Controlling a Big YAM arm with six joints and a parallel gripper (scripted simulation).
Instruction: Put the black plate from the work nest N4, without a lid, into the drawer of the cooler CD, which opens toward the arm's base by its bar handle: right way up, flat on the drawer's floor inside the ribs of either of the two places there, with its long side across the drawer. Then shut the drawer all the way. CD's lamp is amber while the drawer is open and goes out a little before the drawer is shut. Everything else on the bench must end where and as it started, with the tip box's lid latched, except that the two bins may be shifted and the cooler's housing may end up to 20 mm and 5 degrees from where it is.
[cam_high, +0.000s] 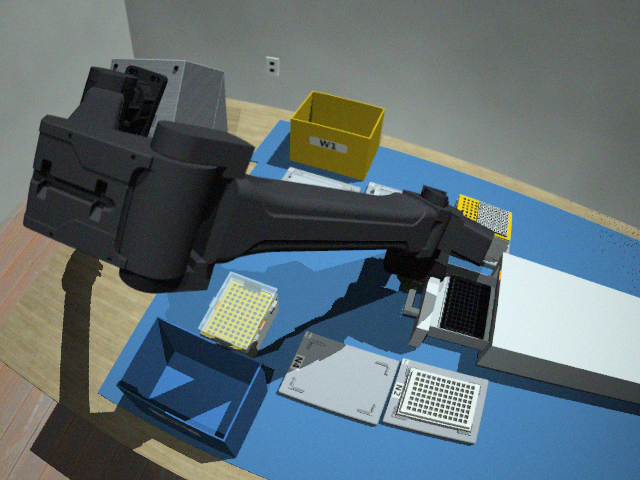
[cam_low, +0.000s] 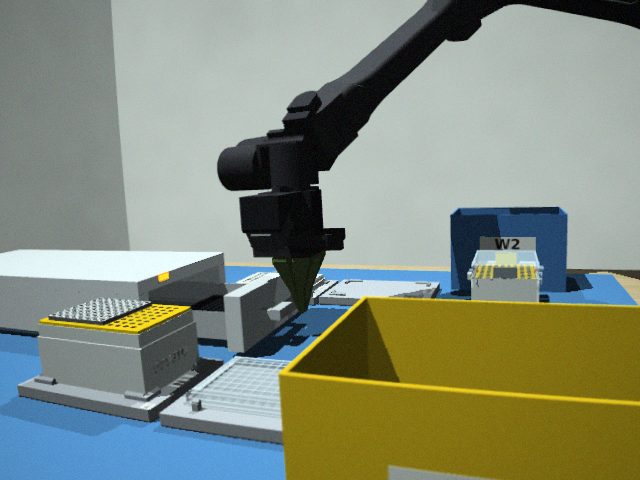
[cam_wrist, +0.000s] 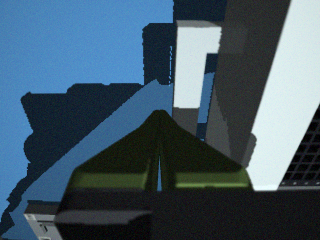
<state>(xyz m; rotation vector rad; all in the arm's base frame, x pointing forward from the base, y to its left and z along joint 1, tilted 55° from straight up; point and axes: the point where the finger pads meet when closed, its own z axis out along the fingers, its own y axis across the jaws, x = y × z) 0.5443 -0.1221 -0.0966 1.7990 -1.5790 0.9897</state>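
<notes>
The black plate (cam_high: 465, 307) lies flat in the drawer of the white cooler CD (cam_high: 563, 320), which stands part open; it also shows at the right edge of the wrist view (cam_wrist: 305, 160). The lamp (cam_low: 163, 276) glows amber. The nest N4 (cam_high: 336, 379) is empty. My gripper (cam_low: 302, 304) is shut and empty, pointing down. Its tips (cam_wrist: 160, 117) stand just outside the drawer's bar handle (cam_wrist: 195, 65), on the side away from the drawer front (cam_low: 248, 317). I cannot tell whether they touch the handle. In the top view the arm hides most of the gripper (cam_high: 410, 284).
A yellow bin W1 (cam_high: 336, 134) stands at the back and a blue bin W2 (cam_high: 191, 392) at the front left. A lidded tip box (cam_high: 240, 312) is beside W2. Nest N2 holds a white plate (cam_high: 439, 400). A grey block with a yellow rack (cam_high: 485, 214) sits behind the cooler.
</notes>
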